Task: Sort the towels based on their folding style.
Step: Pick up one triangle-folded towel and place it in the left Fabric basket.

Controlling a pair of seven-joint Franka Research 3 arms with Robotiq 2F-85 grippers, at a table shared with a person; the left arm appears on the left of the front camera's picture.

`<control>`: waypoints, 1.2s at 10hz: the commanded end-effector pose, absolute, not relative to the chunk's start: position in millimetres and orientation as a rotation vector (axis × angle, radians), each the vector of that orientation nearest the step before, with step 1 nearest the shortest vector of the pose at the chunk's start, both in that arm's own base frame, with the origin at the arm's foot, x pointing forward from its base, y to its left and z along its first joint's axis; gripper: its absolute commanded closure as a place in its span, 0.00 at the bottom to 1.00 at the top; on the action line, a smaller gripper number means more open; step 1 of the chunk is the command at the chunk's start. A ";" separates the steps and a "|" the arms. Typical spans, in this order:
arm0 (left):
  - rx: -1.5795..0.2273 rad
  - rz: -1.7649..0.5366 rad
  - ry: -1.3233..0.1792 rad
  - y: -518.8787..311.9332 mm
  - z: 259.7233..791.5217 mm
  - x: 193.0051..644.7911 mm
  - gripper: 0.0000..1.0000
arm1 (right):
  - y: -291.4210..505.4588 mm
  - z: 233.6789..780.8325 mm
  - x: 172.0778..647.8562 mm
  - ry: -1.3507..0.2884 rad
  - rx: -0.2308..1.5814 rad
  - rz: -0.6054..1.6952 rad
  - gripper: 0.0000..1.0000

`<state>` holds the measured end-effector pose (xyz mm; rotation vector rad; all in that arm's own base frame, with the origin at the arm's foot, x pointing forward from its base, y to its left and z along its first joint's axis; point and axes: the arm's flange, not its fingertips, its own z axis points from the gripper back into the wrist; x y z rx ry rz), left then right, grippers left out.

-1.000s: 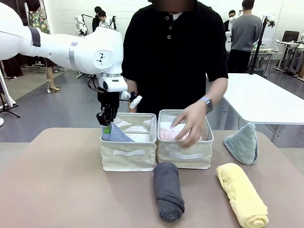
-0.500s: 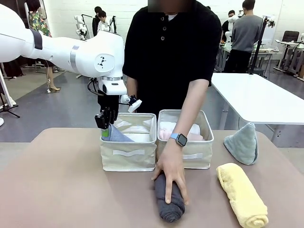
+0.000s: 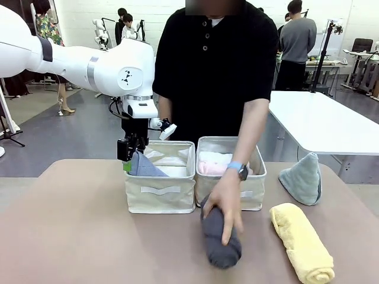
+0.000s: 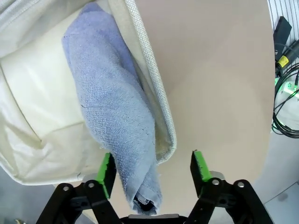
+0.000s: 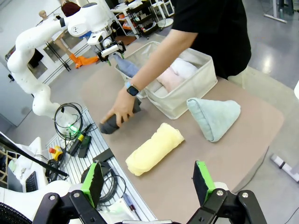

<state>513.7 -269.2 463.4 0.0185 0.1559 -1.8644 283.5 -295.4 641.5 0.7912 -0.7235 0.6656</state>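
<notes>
The table [image 3: 71,236] carries the left basket [image 3: 160,198]. A second basket [image 3: 256,189] touching its right side holds a pink roll [image 3: 210,168] and a white roll [image 3: 216,157]. Farther right are a yellow roll [image 3: 302,242] and a teal cone [image 3: 303,177], and in front of the second basket is a grey roll [image 3: 222,248] under a hand [image 3: 228,207]. Inside the left basket, the blue cone [image 4: 107,116] rises between the spread left gripper [image 4: 153,172]. The right gripper [image 5: 147,179] is spread and empty.

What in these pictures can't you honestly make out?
- Front view: the person's hand covers the grey towel's middle.
- Front view: the left basket's wall hides the blue towel's lower part.
- Front view: the right basket's wall hides most of the pink towel and white towel.
- Right wrist view: the hand covers most of the grey towel too.
</notes>
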 end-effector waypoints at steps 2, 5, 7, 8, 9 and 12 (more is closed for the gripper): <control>0.015 -1.871 0.131 -265.9 466.3 513.2 0.00 | -296.7 644.2 284.3 -0.752 0.806 0.677 0.00; -0.152 -1.852 0.026 -258.5 516.7 509.4 0.00 | -296.7 644.2 284.3 -0.752 0.806 0.677 0.00; -0.215 -1.837 -0.108 -225.8 584.3 489.7 0.00 | -296.7 644.2 284.3 -0.752 0.806 0.677 0.00; -0.232 -1.817 -0.185 -197.7 615.3 473.6 0.00 | -296.7 644.2 284.3 -0.752 0.806 0.677 0.00; -0.198 -1.773 -0.241 -159.7 642.2 456.3 0.00 | -296.7 644.2 284.3 -0.752 0.806 0.677 0.00; -0.113 -1.628 -0.294 -79.2 671.7 415.7 0.00 | -296.7 644.2 284.3 -0.752 0.806 0.677 0.00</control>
